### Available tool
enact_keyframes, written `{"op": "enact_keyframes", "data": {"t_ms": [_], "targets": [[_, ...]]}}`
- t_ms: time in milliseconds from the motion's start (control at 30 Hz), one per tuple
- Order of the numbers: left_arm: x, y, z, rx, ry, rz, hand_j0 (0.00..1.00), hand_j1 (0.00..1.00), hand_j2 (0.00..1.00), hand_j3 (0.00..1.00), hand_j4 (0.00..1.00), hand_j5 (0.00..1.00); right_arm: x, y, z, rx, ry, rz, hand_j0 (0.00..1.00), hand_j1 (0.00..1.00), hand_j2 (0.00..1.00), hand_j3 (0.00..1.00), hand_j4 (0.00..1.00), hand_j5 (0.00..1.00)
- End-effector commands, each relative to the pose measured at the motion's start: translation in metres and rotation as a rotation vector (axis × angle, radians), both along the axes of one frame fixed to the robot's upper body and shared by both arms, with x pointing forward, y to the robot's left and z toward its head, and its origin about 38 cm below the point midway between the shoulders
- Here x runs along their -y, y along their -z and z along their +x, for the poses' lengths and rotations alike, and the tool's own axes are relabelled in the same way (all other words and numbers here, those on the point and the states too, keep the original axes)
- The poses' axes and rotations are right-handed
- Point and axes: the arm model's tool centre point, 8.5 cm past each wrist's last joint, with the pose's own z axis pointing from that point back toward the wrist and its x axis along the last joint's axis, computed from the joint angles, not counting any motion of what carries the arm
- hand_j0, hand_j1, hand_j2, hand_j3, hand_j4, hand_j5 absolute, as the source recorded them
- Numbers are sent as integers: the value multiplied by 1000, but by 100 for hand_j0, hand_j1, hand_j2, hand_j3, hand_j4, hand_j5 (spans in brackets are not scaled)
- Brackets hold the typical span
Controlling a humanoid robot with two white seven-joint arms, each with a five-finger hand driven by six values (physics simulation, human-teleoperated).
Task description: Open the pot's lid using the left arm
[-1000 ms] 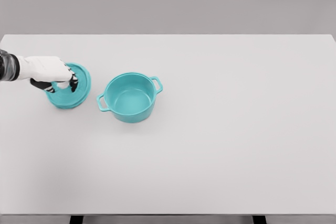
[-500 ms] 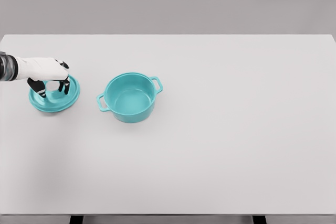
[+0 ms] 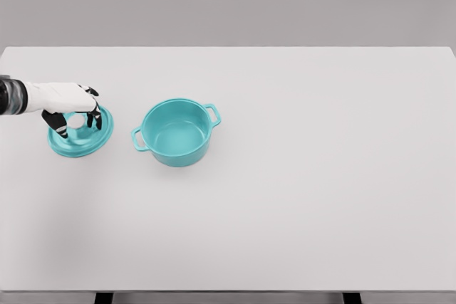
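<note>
The left hand [image 3: 71, 108] is being held over the teal lid [image 3: 80, 137], its dark fingertips [image 3: 92, 120] curled down around the knob. Beneath is the white table [image 3: 299, 176]. The uncovered teal pot [image 3: 175, 133] is being left standing right of the lid.

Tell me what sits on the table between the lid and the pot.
Nothing. In the head view, only a bare strip of white table separates the lid, under the left hand, from the open pot; they stand apart.
</note>
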Motion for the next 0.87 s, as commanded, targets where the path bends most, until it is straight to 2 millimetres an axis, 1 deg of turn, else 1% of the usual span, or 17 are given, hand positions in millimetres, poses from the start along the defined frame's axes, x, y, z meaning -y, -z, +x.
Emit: {"op": "enact_keyframes", "data": {"t_ms": [0, 200, 267, 333, 433, 500, 533, 600, 633, 733, 833], "targets": [[4, 3, -1, -6, 27, 4, 100, 100, 100, 100, 100, 100, 0, 0, 0, 0, 0, 0, 100, 100, 100, 100, 100, 100], [2, -2, -2, -6, 15, -33, 100, 100, 100, 100, 100, 100, 0, 0, 0, 0, 0, 0, 100, 100, 100, 100, 100, 100], [1, -11, 0, 9, 6, -67, 100, 100, 100, 100, 100, 100, 0, 0, 0, 0, 0, 0, 100, 100, 100, 100, 100, 100], [1, -21, 1, 16, 0, -118, 100, 100, 100, 100, 100, 100, 0, 0, 0, -1, 0, 1, 100, 100, 100, 100, 100, 100], [-6, -34, -1, -5, -44, -286, 100, 100, 100, 100, 100, 100, 0, 0, 0, 0, 0, 0, 100, 100, 100, 100, 100, 100], [-8, -37, -2, -6, -53, -318, 100, 100, 100, 100, 100, 100, 0, 0, 0, 0, 0, 0, 100, 100, 100, 100, 100, 100], [-12, -37, -1, -5, -66, -321, 100, 100, 100, 100, 100, 100, 0, 0, 0, 0, 0, 0, 100, 100, 100, 100, 100, 100], [-42, -42, 5, 23, -165, -346, 100, 100, 100, 100, 100, 100, 0, 0, 0, 0, 0, 0, 100, 100, 100, 100, 100, 100], [-57, -39, 6, 22, -214, -352, 100, 100, 100, 100, 100, 100, 0, 0, 0, -1, 0, 1, 100, 100, 100, 100, 100, 100], [-66, -35, 7, 15, -248, -351, 100, 100, 100, 100, 100, 100, 0, 0, 0, 0, 0, 0, 100, 100, 100, 100, 100, 100], [-67, -35, 7, 17, -253, -356, 100, 100, 100, 100, 100, 100, 0, 0, 0, 0, 0, 0, 100, 100, 100, 100, 100, 100]]}}
